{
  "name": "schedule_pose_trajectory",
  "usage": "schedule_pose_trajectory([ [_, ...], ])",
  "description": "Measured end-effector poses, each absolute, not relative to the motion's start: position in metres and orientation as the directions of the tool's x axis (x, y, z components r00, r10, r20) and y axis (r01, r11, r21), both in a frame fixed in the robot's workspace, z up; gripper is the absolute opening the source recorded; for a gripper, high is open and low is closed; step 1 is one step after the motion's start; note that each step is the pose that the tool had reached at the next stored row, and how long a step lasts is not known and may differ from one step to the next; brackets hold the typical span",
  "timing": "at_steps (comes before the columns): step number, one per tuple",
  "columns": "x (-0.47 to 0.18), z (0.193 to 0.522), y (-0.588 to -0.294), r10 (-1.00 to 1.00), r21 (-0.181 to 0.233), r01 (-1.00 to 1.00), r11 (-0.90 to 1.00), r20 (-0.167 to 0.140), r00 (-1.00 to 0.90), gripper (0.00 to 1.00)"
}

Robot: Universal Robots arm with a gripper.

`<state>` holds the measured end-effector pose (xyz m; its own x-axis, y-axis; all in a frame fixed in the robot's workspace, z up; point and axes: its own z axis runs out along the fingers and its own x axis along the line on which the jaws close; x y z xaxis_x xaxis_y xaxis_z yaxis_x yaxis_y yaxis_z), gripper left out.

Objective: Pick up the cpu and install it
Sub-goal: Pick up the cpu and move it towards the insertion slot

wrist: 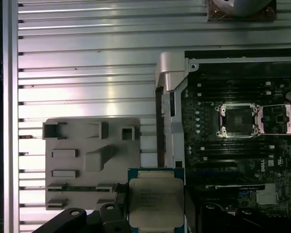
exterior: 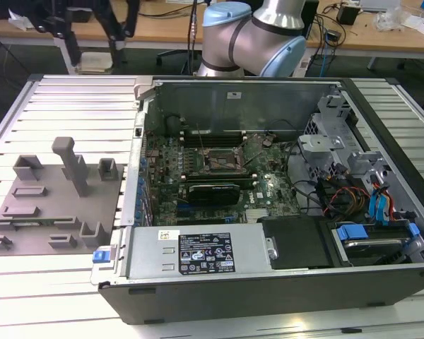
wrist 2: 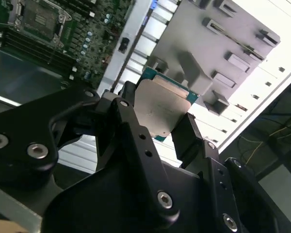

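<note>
Pinching small flat square silvery-topped cpu (wrist 2: pixel 162 109) between black gripper (wrist 2: pixel 157 119) fingers (wrist 2: pixel 184 138); best kept level, grip steady, edges square to dark metal-edged socket frame (wrist: pixel 237 119).

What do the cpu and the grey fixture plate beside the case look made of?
The cpu: pale silvery metal lid, satin sheen, on a green board edge. The grey fixture plate: probably plastic, matte, uniform colour without glints.

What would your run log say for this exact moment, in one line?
gripper: shut on cpu | cpu: held in fingers, away from socket | socket: open, empty | install: not yet done
</note>
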<state>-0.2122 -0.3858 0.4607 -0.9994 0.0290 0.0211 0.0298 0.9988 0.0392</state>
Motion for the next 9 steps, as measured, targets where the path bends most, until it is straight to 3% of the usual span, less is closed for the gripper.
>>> schedule_pose_trajectory([
  [9,-0.150,0.448,-0.386,0.029,0.039,0.030,0.999,0.030,-0.999,0.55],
])
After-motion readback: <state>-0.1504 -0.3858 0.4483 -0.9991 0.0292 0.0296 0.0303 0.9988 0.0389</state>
